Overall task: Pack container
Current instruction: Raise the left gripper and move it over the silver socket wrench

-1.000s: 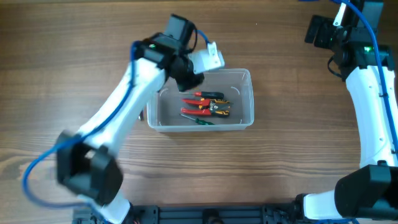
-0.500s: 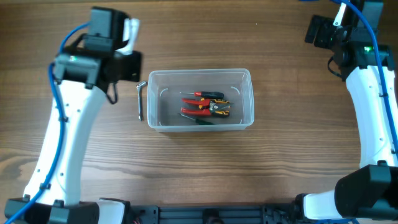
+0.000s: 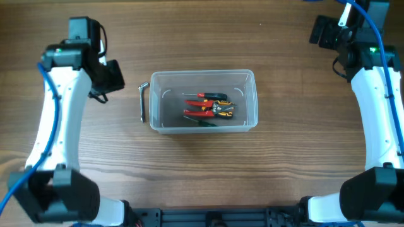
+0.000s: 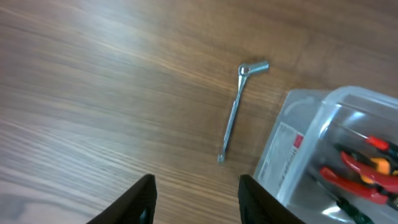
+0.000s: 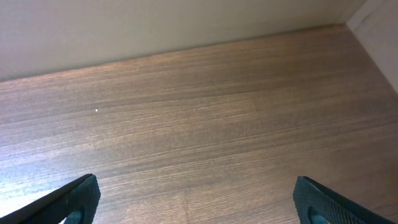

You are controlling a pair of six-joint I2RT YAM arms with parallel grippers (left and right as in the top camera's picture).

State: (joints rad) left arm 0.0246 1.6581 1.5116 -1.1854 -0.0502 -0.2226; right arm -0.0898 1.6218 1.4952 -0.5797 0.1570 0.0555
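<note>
1. Overhead: the container [image 3: 202,72] sits mid-table; an L-shaped wrench [image 3: 142,101] lies just beside it at 9 o'clock.
2. Your left gripper [image 4: 196,191] and right gripper [image 5: 196,194] are spread, empty.
3. Grabbing the wrench, a finger may clip and shove the container.

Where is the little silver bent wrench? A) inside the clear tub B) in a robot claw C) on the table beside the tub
C: the wrench lies on the table just outside the container, and the left gripper is open and empty.
</note>
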